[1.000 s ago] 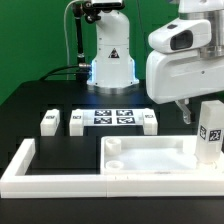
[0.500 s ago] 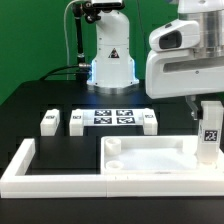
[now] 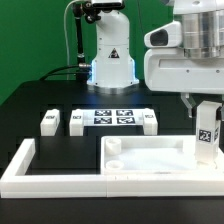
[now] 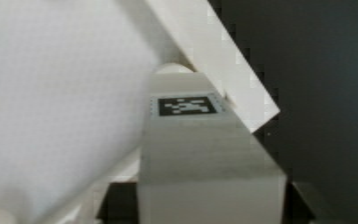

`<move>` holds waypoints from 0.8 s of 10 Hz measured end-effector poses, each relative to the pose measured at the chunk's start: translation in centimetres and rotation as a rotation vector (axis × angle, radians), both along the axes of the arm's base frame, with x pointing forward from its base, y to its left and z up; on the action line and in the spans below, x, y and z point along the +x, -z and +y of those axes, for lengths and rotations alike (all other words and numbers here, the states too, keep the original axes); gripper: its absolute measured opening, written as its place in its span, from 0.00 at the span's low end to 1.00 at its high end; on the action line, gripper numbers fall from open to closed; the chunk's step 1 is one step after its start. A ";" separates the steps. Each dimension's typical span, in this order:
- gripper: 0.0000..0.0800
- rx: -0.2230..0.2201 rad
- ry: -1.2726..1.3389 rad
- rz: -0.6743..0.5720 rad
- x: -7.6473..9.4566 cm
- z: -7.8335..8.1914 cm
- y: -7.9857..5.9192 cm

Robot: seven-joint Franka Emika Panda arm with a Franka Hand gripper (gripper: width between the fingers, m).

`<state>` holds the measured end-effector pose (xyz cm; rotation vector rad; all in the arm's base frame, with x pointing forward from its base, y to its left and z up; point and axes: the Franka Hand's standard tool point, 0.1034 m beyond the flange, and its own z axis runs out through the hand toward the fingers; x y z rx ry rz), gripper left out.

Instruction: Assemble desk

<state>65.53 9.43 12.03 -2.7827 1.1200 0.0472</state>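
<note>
A robot arm's jaws grip one white block leg (image 3: 208, 132), holding it upright at the exterior view's right end of the white rimmed tabletop (image 3: 150, 160). The tabletop lies on the black surface (image 3: 30, 100) inside a low white fence (image 3: 22, 165). Whether the leg touches the slab cannot be told. The wrist view shows the leg's tagged face (image 4: 188, 105) just beside the tabletop's rim. Three more legs (image 3: 77, 122) flank the marker board (image 3: 112, 117), well apart from the arm. Likely risks: the leg may sit off its corner seat, so pressing down could jam it on the rim or shove the slab — and a shallow grip could let it twist.
</note>
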 end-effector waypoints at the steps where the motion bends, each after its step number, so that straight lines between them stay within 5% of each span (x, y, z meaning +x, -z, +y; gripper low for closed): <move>1: 0.37 0.026 0.196 0.006 0.2 -0.2 0.0; 3: 0.37 0.077 0.457 0.041 -0.1 -0.5 0.1; 7: 0.37 0.087 0.560 0.059 -0.3 -0.1 0.1; 8: 0.50 0.081 0.521 0.053 -0.3 0.0 0.1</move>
